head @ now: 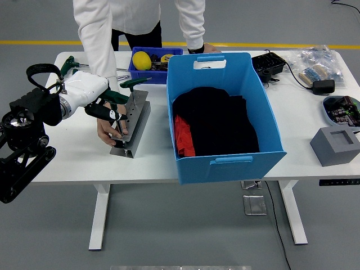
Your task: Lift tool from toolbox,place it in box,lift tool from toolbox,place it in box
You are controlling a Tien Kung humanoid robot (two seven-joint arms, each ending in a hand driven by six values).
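Your white worktop [67, 157] on grey floor, blue box [225, 112] beside metal toolbox [134, 121], left hand [104, 107] curled around green-handled tool [121, 98], person's hand [109, 132] steadying toolbox.

There is just the one view, from high on the robot's side, looking forward and down across the tabletop [73, 163]. It stands well back: the whole top fits in, near edge low in the middle, legs and grey floor showing beneath. A person [135, 17] at the far side is cut off at the chest by the top edge. The left arm [28, 129] comes in from the left edge, close under the lens
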